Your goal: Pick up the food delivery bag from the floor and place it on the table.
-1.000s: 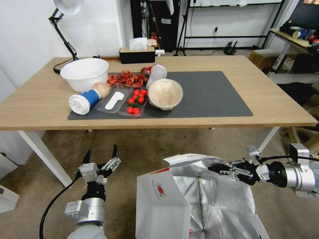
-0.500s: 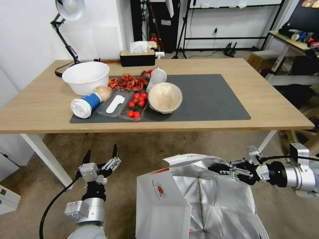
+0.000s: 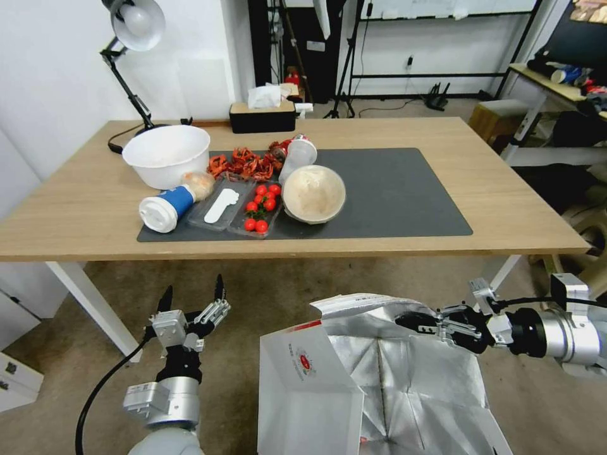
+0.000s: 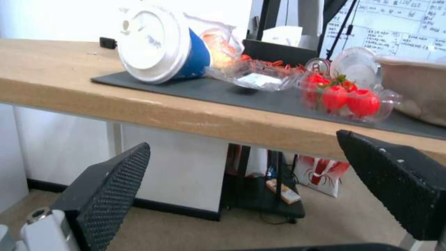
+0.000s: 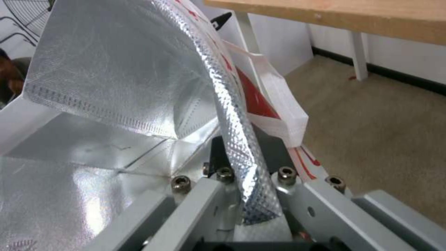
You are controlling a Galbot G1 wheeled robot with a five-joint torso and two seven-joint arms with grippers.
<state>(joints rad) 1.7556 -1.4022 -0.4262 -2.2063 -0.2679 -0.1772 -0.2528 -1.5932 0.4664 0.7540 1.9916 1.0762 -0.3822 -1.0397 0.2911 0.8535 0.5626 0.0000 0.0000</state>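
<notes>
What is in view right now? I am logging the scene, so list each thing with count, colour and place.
Food delivery bag: one, red and white with silver lining, open, below the table's near edge.
Table: one, light wood with white legs.
Mat: one, dark grey, on the table.
Floor: brownish carpet.
Large bowl: one, white, table's left part.
Smaller bowl: one, cream, tilted, on the mat.
Cup: one, blue with a white lid, on its side.
Tomatoes: several, red, in a clear tray.
Tissue box: one, dark, far edge.
Lamp: one, far left.
Left claw: open, empty, under the table's edge.
Right claw: shut on the bag's rim.
</notes>
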